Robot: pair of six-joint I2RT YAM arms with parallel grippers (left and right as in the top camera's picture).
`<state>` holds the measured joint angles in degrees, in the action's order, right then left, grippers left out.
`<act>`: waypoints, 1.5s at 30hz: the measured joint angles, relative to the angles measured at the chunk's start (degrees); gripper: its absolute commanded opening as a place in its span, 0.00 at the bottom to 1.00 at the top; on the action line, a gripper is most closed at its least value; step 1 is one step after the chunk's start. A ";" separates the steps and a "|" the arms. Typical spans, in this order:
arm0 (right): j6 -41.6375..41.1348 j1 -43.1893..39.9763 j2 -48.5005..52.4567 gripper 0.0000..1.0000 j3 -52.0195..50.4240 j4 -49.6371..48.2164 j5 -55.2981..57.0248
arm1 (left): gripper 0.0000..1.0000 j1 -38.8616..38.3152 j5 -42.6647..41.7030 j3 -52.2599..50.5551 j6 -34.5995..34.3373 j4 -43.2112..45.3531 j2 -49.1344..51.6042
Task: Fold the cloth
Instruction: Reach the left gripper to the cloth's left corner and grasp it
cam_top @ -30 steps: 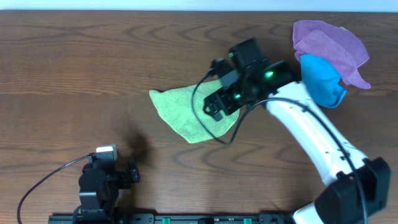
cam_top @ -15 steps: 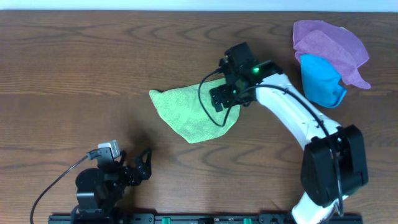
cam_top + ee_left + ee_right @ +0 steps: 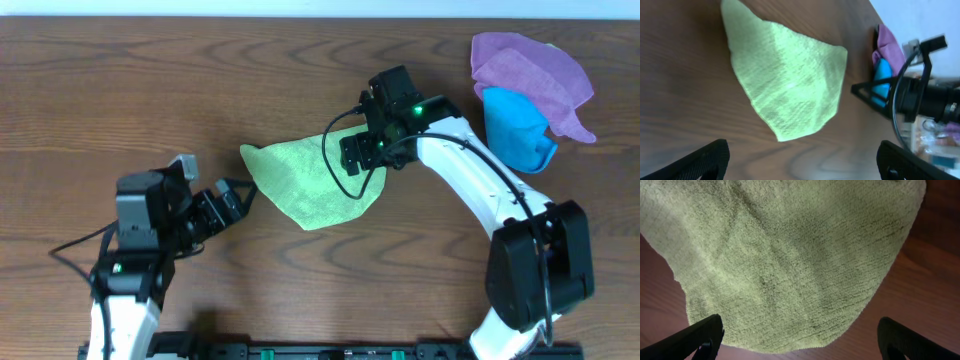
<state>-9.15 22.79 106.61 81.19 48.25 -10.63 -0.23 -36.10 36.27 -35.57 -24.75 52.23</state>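
The cloth (image 3: 310, 185) sits mid-bench (image 3: 150, 90) in a rough triangle, prob one fold in, def not neat yet imo. Right gripper (image 3: 358, 163) hovers over its right edge, wide open w/ nothing held. Left gripper (image 3: 228, 197) is open too, just beside the left corner.

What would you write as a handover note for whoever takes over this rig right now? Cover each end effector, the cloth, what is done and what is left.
Left end effector: open, empty, just off the left tip of the light yellow-green microfibre cloth.
Right end effector: open, empty, over the cloth's right part.
Cloth: lying on the brown wooden table in an uneven, roughly triangular shape.
Done: no neat fold visible.
Left: grasp an edge, fold over, flatten.
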 measured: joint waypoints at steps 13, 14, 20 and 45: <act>-0.79 0.00 0.00 0.99 0.00 0.74 -0.07 | 0.95 -4.94 -3.72 0.09 -16.50 10.08 25.38; -0.79 0.00 0.00 0.99 0.00 0.76 -0.07 | 0.95 -5.14 -3.54 0.07 -16.72 11.45 26.82; -0.90 0.00 0.00 0.99 0.00 2.60 -0.07 | 0.96 -5.07 -1.31 0.04 -16.81 24.52 32.11; -0.94 0.00 0.00 0.96 0.00 3.85 -0.09 | 0.47 -4.96 3.87 0.33 -16.81 44.81 46.71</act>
<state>-10.09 22.79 106.61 81.19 52.10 -10.72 -5.19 -32.23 36.60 -52.38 20.05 98.94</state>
